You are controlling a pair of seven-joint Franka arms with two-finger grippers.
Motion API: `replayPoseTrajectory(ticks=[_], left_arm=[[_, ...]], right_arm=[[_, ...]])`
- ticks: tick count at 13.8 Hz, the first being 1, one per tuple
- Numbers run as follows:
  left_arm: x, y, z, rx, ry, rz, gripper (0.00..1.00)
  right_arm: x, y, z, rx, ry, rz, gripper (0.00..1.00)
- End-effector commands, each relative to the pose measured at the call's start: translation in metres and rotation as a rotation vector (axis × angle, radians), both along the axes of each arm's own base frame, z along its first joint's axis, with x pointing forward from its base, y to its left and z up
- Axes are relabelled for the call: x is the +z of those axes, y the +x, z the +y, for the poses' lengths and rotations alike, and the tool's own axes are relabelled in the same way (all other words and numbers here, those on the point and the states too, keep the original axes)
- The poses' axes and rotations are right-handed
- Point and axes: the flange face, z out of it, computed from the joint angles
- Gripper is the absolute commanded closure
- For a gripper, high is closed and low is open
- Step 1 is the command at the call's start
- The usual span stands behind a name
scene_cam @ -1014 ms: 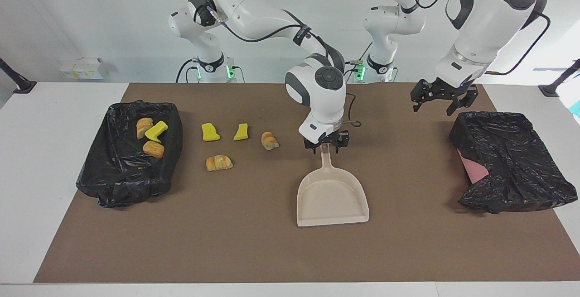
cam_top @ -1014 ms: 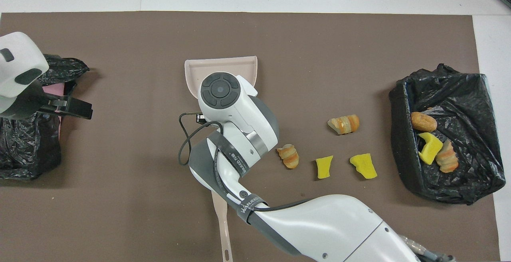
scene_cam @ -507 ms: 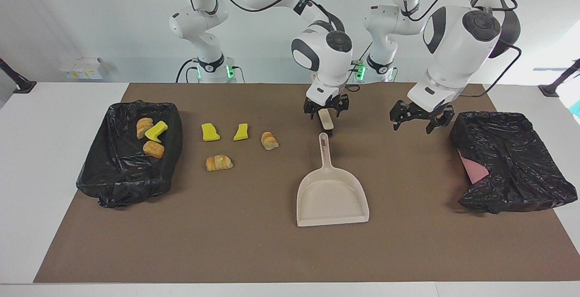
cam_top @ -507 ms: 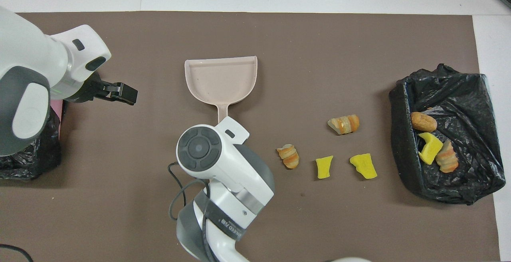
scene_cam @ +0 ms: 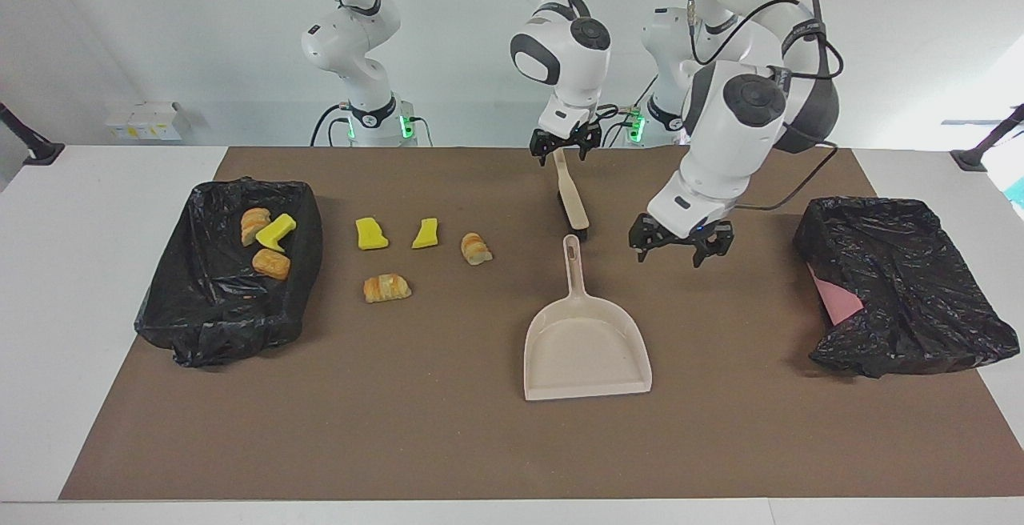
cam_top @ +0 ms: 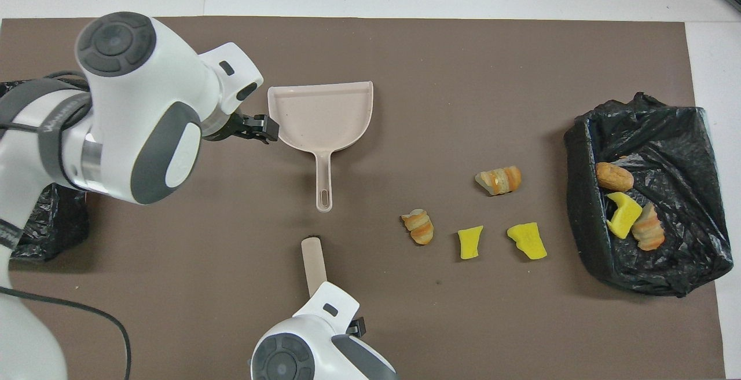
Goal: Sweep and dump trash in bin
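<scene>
The right gripper [scene_cam: 564, 145] is held above the strip of the brown mat [scene_cam: 400, 429] closest to the robots, its fingers open above the handle of a brush [scene_cam: 570, 193]. The brush lies slanted, and its dark head is set down on the mat just by the handle end of the dustpan [scene_cam: 588, 353].

No trash is touched by either gripper. Four pieces are spread on the mat toward the right arm's end from the brush head. A bread roll [scene_cam: 475, 248] lies closest to the head, yet clearly apart from it. A yellow sponge chunk [scene_cam: 426, 233] and a second yellow chunk [scene_cam: 371, 233] follow in a row. A croissant piece [scene_cam: 386, 287] is placed farther from the robots than these. Nothing stands between the brush head and the roll.

The left gripper [scene_cam: 680, 241] is held over the mat beside the dustpan's scoop, toward the left arm's end, with its fingers spread apart and nothing between them.

Three more pieces are found in the bin [scene_cam: 216, 301], lined with a black bag, at the right arm's end: a pastry [scene_cam: 254, 225], a yellow chunk [scene_cam: 276, 230] and a brown bun [scene_cam: 271, 263].

A second black-bagged container [scene_cam: 912, 269] is set at the left arm's end, with a pink patch [scene_cam: 832, 301] showing at its side.
</scene>
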Motion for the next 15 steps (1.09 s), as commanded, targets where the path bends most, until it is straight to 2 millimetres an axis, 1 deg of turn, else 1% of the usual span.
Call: replayPoseTrajectory(ticks=[1,2,3,4,7,8,9,10,11,13,14,15], left_arm=[[-0.012,-0.001,-0.028,-0.006,0.008,-0.025,0.00],[-0.025,-0.005,-0.047,0.010,0.009,-0.018,0.00],[-0.033,-0.006,-0.057,0.034,0.006,-0.023,0.00],[-0.045,-0.011,-0.066,0.042,0.010,-0.015,0.00],[-0.065,-0.025,-0.083,0.087,0.007,-0.014,0.00],[-0.076,-0.033,-0.091,0.082,0.011,-0.006,0.00],[-0.086,-0.039,-0.100,0.076,0.018,0.004,0.00],[-0.094,-0.040,-0.104,0.076,0.020,0.008,0.00],[-0.095,-0.041,-0.106,0.073,0.020,0.010,0.00],[-0.098,-0.043,-0.105,0.072,0.030,0.026,0.17],[-0.104,-0.052,-0.112,0.060,0.034,0.041,0.27],[-0.110,-0.058,-0.111,0.064,0.040,0.056,0.32]], right_arm=[[-0.003,-0.030,-0.020,-0.012,0.032,0.020,0.00],[-0.005,-0.037,-0.021,-0.005,0.037,0.025,0.00],[-0.006,-0.040,-0.021,-0.003,0.037,0.026,0.00],[-0.010,-0.045,-0.018,0.007,0.037,0.026,0.01],[-0.014,-0.049,-0.017,0.016,0.040,0.025,0.09],[-0.013,-0.049,-0.017,0.019,0.041,0.024,0.19],[-0.013,-0.050,-0.016,0.025,0.045,0.021,0.30],[-0.012,-0.050,-0.016,0.026,0.046,0.020,0.41],[-0.012,-0.050,-0.015,0.025,0.047,0.021,0.48],[-0.012,-0.050,-0.015,0.024,0.052,0.017,0.55],[-0.012,-0.049,-0.014,0.026,0.058,0.012,0.63],[-0.012,-0.049,-0.014,0.029,0.058,0.012,0.73]])
